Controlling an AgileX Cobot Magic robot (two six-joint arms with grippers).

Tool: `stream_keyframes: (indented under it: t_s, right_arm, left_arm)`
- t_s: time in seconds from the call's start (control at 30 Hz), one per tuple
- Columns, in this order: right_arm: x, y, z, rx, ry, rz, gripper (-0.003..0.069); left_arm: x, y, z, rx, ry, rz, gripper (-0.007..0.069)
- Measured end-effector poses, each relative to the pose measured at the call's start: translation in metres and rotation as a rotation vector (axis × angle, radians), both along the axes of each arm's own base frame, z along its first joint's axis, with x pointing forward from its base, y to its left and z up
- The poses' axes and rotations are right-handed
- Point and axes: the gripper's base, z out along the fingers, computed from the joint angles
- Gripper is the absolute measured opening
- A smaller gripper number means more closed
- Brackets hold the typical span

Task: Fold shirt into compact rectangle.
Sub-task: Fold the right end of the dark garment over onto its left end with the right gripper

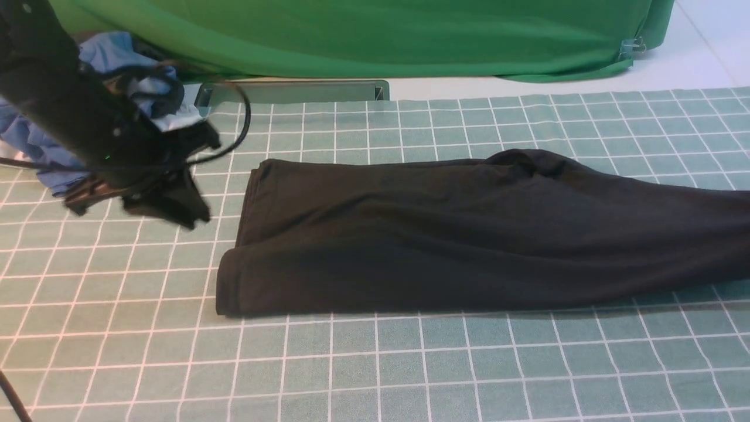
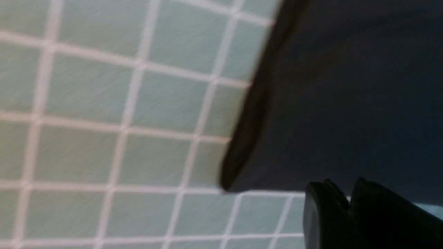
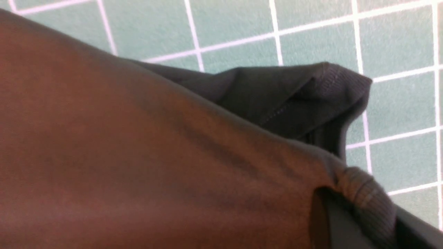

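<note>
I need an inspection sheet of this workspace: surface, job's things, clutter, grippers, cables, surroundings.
Surface: green checked tablecloth, lying flat.
Job's things: black shirt folded into a long band, running off the front view's right edge.
Clutter: blue and white garments heaped far left; metal bar at the far edge.
Grippers: left gripper left of the shirt, fingers together, holding nothing; right gripper outside the front view, closed on the shirt.
Cables: black cable looping from the left arm; second cable at the near left corner.
Surroundings: bright green cloth hanging at the back.
</note>
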Motion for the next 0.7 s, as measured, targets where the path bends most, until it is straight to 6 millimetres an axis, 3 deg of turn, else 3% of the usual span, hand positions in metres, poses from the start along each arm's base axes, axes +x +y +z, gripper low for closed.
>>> stream_keyframes:
  t_s: [0.13,0.47,0.57,0.7]
  right_arm:
    - [0.001,0.002,0.0,0.0,0.0,0.003,0.0089]
    - [0.001,0.003,0.0,0.002,-0.002,-0.024,0.0089]
    - [0.001,0.003,0.0,0.002,-0.002,-0.025,0.0089]
    - [0.001,0.003,0.0,0.002,-0.003,-0.025,0.0089]
  left_arm:
    - [0.008,-0.005,-0.01,-0.053,-0.007,-0.011,0.0048]
    - [0.007,-0.007,-0.099,-0.081,0.214,-0.068,0.0036]
    - [0.002,-0.004,-0.104,-0.042,0.254,-0.103,0.0036]
    - [0.001,0.0,-0.093,-0.001,0.322,-0.161,0.0036]
